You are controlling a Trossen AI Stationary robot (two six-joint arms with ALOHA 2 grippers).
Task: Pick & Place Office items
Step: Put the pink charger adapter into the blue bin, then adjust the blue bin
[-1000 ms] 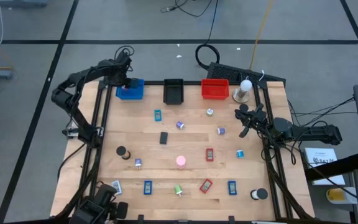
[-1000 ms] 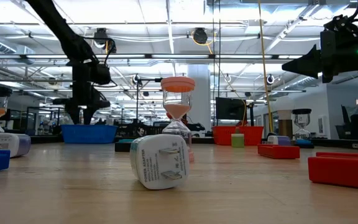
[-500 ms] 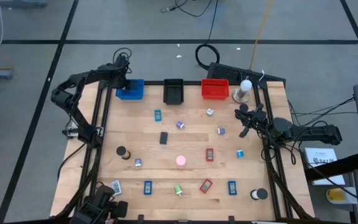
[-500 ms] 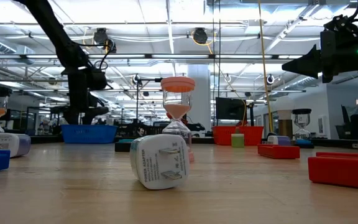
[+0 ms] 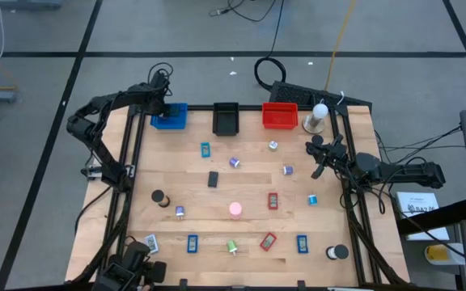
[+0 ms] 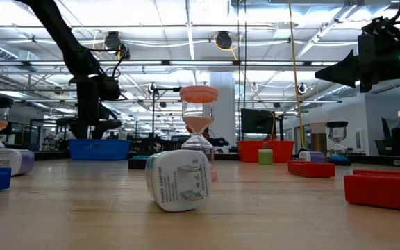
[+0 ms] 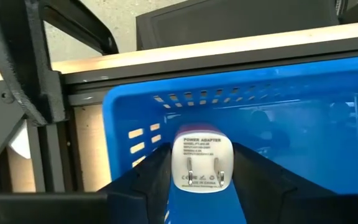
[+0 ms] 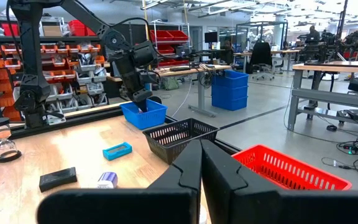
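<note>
My left gripper hangs at the table's far left corner over the blue tray, fingers pointing steeply down, partly open around a white power adapter. The tray's blue floor and slotted wall lie right behind the adapter. Several small office items lie scattered on the wooden table: a teal rectangle, a purple cylinder, a black rectangle. My right gripper waits shut and level at the right edge, holding nothing. My left gripper pinches the white power adapter by its two opposite side faces between its two fingers. The fingers come from above, slanting steeply down. The adapter's pronged, labelled face is turned to the wrist camera. Whether it rests on the tray floor I cannot tell.
A black tray and a red tray stand beside the blue one along the far edge, with a white ball-topped stand to their right. A pink hourglass stands mid-table. Another white adapter lies near the front edge.
My left gripper has sunk a little toward the blue tray and tipped slightly steeper, the adapter still between its fingers; in the last half second it has kept still.
</note>
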